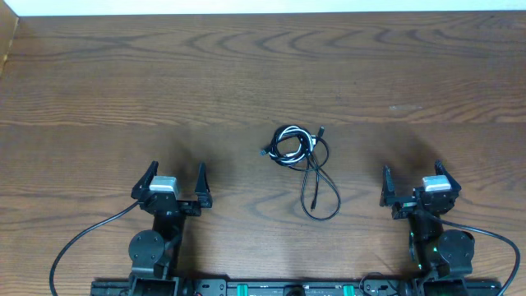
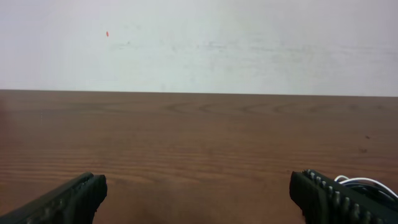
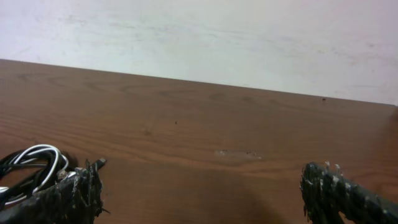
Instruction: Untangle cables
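Observation:
The cables (image 1: 296, 148) lie tangled at the middle of the wooden table (image 1: 246, 66): a white cord and black cords coiled together, with one black loop (image 1: 320, 197) trailing toward the front. My left gripper (image 1: 175, 182) is open and empty, left of the tangle. My right gripper (image 1: 412, 182) is open and empty, right of it. The left wrist view shows a bit of white cord (image 2: 367, 182) behind its right finger. The right wrist view shows the white and black coil (image 3: 34, 165) at its left edge.
The table's back edge meets a white wall (image 1: 263, 6). Thick black arm cables (image 1: 82, 242) run along the front beside each arm base.

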{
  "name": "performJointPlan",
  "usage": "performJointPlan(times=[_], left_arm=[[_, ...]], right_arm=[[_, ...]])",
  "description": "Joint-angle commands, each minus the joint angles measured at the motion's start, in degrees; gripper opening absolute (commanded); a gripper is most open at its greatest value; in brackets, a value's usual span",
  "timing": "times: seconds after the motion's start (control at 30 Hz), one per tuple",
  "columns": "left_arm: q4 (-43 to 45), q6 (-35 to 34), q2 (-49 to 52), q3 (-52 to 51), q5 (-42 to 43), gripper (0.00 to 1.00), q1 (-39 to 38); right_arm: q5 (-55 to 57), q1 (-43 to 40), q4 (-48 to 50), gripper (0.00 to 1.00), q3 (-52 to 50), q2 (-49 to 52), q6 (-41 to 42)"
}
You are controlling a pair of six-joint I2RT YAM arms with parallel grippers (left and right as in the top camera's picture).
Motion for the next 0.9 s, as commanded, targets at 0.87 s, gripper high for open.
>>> performJointPlan(times=[0.87], left_arm=[[0.28,0.92,0.11,7.13,-3.32,1.0,-0.17]], right_arm=[[0.2,0.33,-0.24,0.99,-0.11,-0.28,0.09]])
